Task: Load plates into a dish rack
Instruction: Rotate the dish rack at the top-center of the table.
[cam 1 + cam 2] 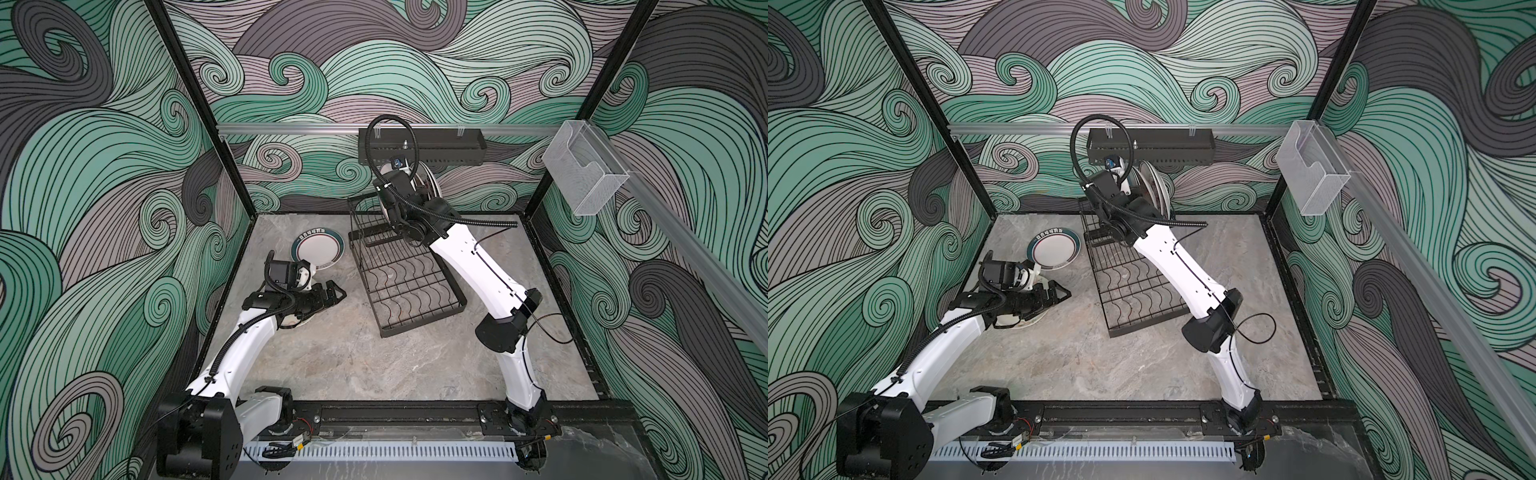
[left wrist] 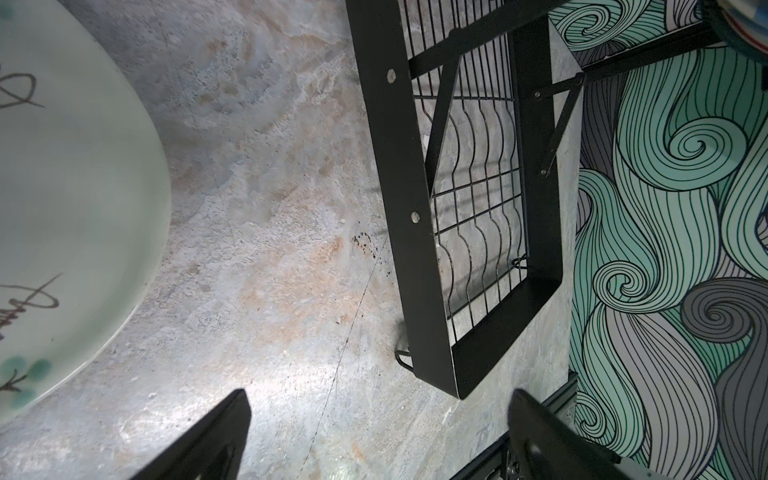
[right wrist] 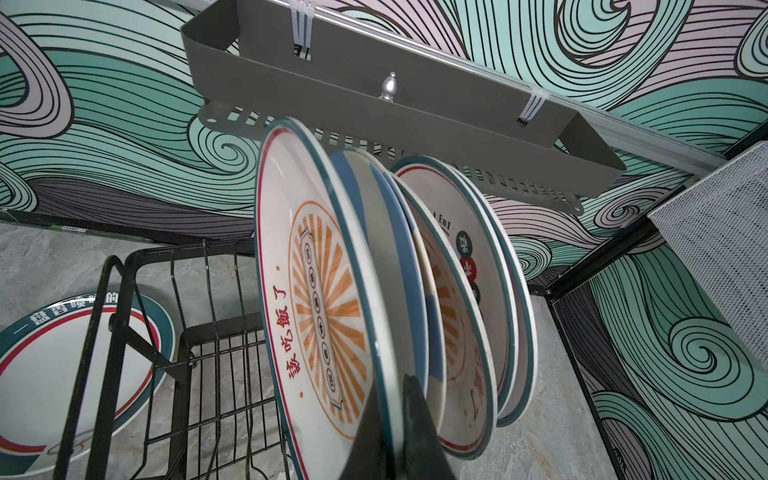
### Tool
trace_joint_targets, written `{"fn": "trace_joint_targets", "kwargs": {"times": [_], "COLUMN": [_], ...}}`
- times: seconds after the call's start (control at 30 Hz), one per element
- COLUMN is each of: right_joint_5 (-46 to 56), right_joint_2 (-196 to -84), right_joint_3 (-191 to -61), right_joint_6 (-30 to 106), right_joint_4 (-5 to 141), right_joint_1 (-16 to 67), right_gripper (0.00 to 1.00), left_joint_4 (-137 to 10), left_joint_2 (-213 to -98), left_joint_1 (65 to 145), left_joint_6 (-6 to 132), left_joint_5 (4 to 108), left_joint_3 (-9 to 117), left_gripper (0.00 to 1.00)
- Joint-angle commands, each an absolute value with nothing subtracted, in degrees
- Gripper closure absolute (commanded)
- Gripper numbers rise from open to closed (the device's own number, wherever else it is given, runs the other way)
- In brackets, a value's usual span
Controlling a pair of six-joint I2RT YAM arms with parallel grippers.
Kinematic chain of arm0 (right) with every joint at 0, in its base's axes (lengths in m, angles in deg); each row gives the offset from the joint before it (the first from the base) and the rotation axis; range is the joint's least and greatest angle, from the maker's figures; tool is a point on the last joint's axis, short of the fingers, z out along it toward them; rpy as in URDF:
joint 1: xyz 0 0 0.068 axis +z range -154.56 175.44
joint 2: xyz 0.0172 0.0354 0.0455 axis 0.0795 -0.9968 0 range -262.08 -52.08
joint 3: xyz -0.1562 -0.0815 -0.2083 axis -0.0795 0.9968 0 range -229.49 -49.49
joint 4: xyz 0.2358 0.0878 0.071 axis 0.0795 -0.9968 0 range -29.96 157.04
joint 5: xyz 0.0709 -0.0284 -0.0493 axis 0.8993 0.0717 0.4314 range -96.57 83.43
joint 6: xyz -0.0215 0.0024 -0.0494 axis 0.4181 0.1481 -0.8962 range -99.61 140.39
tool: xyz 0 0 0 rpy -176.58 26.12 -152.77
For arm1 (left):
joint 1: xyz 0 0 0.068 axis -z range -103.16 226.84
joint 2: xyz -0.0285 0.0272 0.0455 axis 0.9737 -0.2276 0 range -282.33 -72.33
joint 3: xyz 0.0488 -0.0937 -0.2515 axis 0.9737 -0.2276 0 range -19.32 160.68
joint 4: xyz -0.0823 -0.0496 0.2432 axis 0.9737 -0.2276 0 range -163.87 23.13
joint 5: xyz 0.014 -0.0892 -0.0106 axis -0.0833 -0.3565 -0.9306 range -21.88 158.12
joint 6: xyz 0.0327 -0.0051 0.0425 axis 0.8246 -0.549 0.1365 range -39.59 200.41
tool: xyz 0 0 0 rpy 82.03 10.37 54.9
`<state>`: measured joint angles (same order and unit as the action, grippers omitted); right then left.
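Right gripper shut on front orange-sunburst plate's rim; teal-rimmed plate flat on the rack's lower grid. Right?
No. The teal-rimmed plate lies flat on the table beside the dish rack, not on its lower grid, as both top views show. The right gripper is shut on the rim of the orange-sunburst plate.

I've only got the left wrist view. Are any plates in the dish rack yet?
Observer: Yes, several plates stand on edge in the dish rack's raised tier.
Operator: What's the right end effector doing?
Observer: It's shut on the rim of an orange-sunburst plate at the front of that row.
Operator: Any on the table besides this script-marked plate?
Observer: A teal-rimmed plate lies flat beside the rack's raised end.
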<state>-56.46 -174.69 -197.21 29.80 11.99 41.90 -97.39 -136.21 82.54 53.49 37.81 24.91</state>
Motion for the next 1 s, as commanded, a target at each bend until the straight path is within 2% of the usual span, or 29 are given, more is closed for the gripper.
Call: {"fn": "trace_joint_targets", "kwargs": {"times": [0.0,0.8,0.87,0.9,0.97], "right_joint_5": [-60.14,-55.25,-53.81,-52.9,-52.4], "right_joint_2": [-173.72,-178.91,-178.67,-178.49,-178.22], "right_joint_3": [-197.59,-198.02,-197.87,-197.55,-197.13], "right_joint_6": [29.53,31.61,31.24,31.29,31.57], "right_joint_4": [12.37,11.09,11.02,10.97,11.04], "right_joint_1": [40.79,40.09,40.14,40.13,40.13], "right_gripper": [1.0,1.0,0.87,0.85,0.87], "left_joint_4": [-98.69,-100.17,-100.09,-100.04,-99.93], "left_joint_2": [-135.53,-135.51,-135.71,-135.85,-136.03], "left_joint_1": [82.99,83.85,83.87,83.83,83.86], "left_joint_6": [54.46,55.24,55.16,55.11,55.07], "left_joint_5": [36.91,37.96,37.88,37.89,37.97], "left_joint_3": [26.35,27.02,26.97,26.99,26.99], "left_gripper": [0.01,0.01,0.01,0.01,0.01]}}
